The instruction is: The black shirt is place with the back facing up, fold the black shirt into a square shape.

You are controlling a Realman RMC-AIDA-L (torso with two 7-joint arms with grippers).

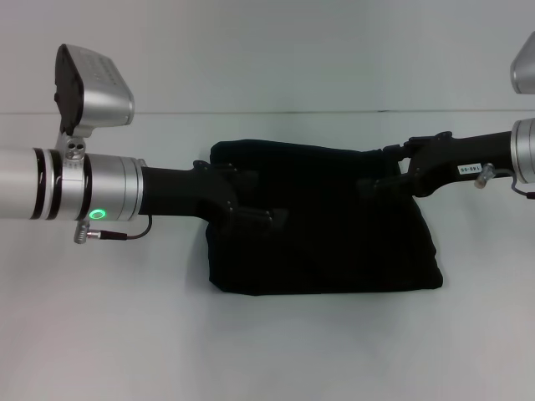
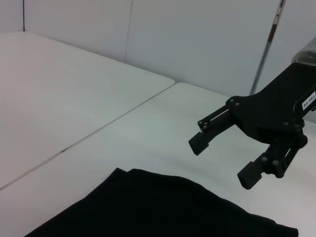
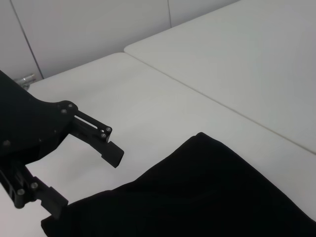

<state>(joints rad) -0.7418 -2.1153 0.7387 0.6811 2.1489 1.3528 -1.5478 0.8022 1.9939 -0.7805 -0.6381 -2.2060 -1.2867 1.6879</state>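
- The right gripper (image 2: 224, 158) is seen spread wide in the left wrist view, with nothing between its two black pads (image 2: 197, 143); it hangs well above the white table (image 2: 74, 98), beside the far edge of the cloth and apart from it.
- The left gripper (image 3: 84, 177) is likewise seen with its fingers parted and empty in the right wrist view, poised over the opposite edge of the cloth; whether its lower pad brushes the fabric cannot be told.
- In the head view both grippers are placed over the garment from either side, the left (image 1: 251, 209) over the left portion and the right (image 1: 380, 180) at the far-right edge.
- The black shirt (image 1: 326, 225) is found at the middle of the table, already folded into a compact, roughly rectangular bundle with layered edges showing; no lettering is visible.
- The fold is judged close to finished, though the outline is wider at the near edge than at the far one.
- A risk is judged from here: if a pad were dragged across the top layer on withdrawal, the soft cloth could be caught and the fold pulled open or skewed.
- Black fingers against black fabric could also let contact go unnoticed.
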